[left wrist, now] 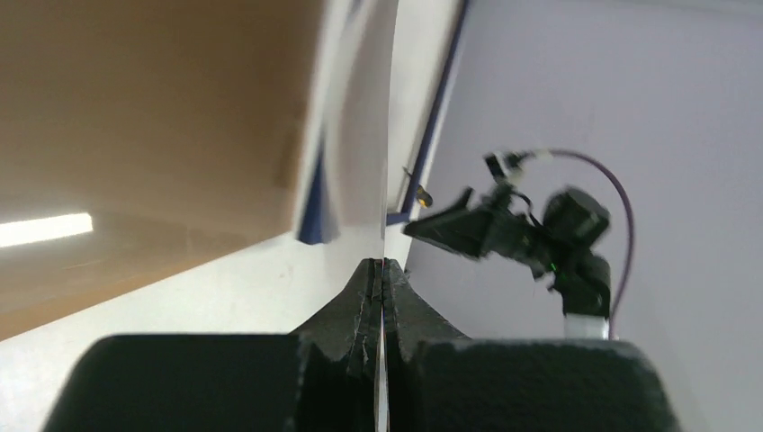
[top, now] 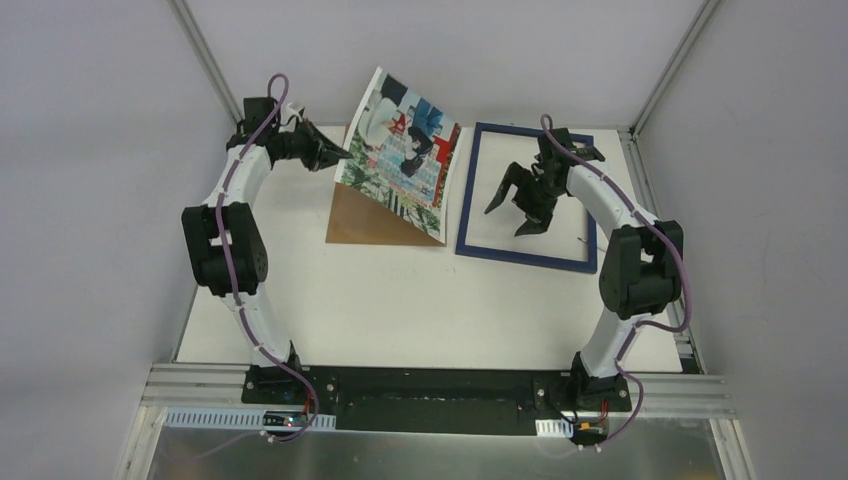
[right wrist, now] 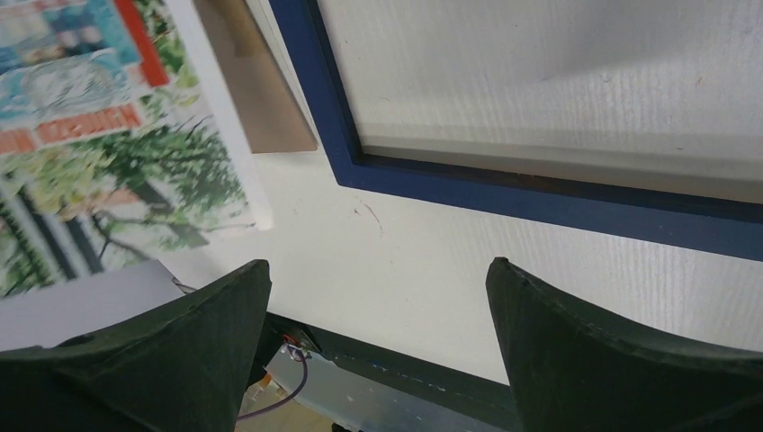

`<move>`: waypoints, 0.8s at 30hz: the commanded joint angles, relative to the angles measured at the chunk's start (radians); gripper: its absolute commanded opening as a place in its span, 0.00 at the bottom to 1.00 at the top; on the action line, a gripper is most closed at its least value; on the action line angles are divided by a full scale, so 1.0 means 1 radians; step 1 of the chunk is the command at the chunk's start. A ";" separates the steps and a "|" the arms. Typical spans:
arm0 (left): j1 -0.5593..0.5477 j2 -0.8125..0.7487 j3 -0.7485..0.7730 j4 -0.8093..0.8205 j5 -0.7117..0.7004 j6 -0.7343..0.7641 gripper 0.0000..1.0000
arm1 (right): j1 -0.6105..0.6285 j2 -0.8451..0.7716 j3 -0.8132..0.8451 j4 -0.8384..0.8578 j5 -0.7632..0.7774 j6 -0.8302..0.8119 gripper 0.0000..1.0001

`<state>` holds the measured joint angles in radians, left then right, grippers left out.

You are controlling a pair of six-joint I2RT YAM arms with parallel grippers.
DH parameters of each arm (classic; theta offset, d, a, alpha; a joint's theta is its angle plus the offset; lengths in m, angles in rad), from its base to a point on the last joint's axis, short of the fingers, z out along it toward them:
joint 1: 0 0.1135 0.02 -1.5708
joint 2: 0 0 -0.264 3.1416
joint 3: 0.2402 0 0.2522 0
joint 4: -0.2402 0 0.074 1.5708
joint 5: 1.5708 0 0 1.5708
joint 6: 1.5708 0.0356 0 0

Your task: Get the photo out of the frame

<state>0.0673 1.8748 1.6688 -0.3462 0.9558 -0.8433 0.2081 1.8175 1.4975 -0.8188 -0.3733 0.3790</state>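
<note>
The white table [top: 400, 310] holds everything. The two arms are fixed at its near edge.

The frame [top: 525, 259] is the biggest thing on it. It is thin and dark blue. It lies flat by the far right corner of the table. You can see the white table right through its middle, so there is no picture in it.

The brown backing board [top: 370, 222] lies flat near the far edge, just to the left of the frame.

The photo [top: 405, 150] is out of the frame. It is up in the air above the brown board and tilted, with its colourful side facing the near edge. Its low edge hangs over the board, but I cannot tell if it touches. Its right side is near the left bar of the frame.

The left gripper [top: 345, 155] is closed tight. It pinches the left edge of the photo between its two fingers, and the thin sheet sticks up from the tips.

The right gripper [top: 507, 220] is wide open and has nothing in it. It hangs over the inside of the frame, near the frame's near left corner, and its fingers point down at the table.
</note>
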 commanded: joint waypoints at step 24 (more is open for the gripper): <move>0.077 0.273 -0.192 0.011 -0.215 0.087 0.00 | 0.027 -0.142 -0.116 0.021 0.010 -0.023 0.94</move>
<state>0.1287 2.1368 1.4483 -0.3229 0.7746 -0.7925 0.2260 1.7409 1.3907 -0.7948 -0.3714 0.3752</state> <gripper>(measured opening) 0.006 0.939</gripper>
